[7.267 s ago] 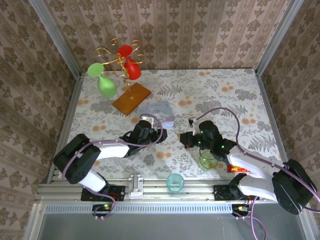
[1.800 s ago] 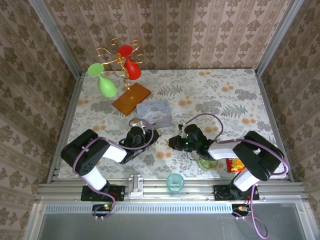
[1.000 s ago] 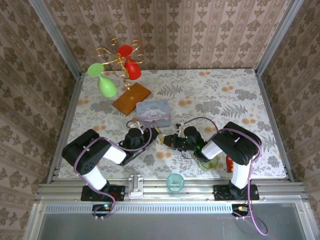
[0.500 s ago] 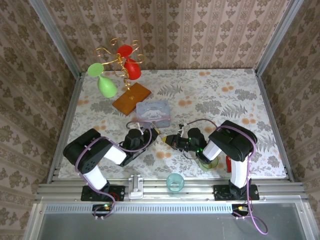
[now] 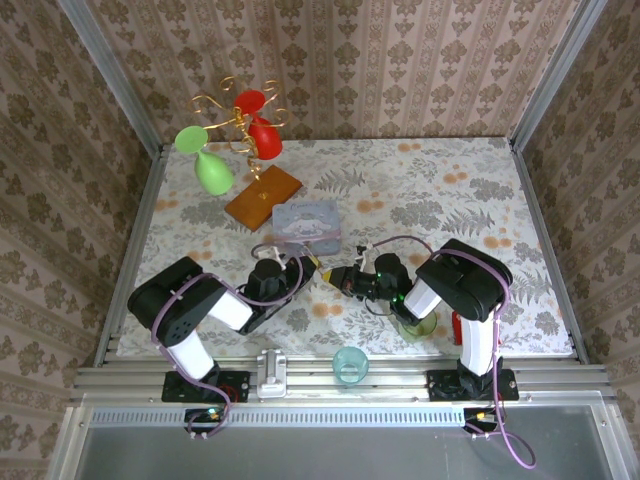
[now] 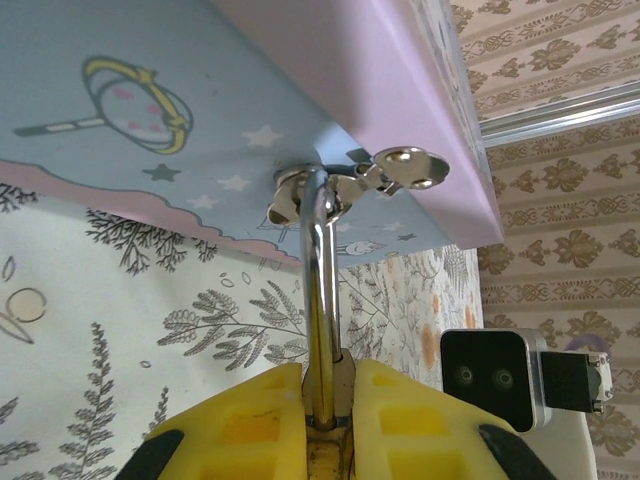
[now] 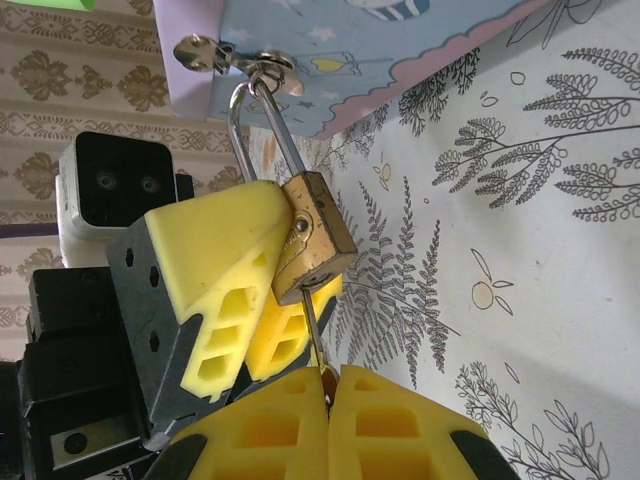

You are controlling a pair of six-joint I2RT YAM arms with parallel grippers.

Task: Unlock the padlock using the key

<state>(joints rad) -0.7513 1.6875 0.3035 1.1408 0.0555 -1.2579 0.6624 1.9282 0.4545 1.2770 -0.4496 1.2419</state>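
The small brass padlock (image 7: pixel 315 235) hangs by its silver shackle (image 7: pixel 255 120) from the hasp of a pale blue cartoon tin (image 7: pixel 380 50). My left gripper (image 6: pixel 328 372) is shut on the padlock body (image 6: pixel 330 400), and the shackle (image 6: pixel 320 280) rises straight up to the hasp. My right gripper (image 7: pixel 328 385) is shut on the key (image 7: pixel 312 325), whose thin blade sits in the keyhole at the lock's bottom. From above, the left gripper (image 5: pixel 303 268) and the right gripper (image 5: pixel 347 278) meet tip to tip just in front of the tin (image 5: pixel 308 222).
A green cup (image 5: pixel 416 326) sits under the right forearm, a teal cup (image 5: pixel 350 363) stands at the near edge, and a red packet (image 5: pixel 460 328) lies to the right. A wine-glass stand (image 5: pixel 245 130) on a wooden base (image 5: pixel 263 195) is at the back left.
Both grippers have come together in front of the tin over the last seconds. In the last second the right gripper has edged slightly left toward the padlock; both grips are unchanged.
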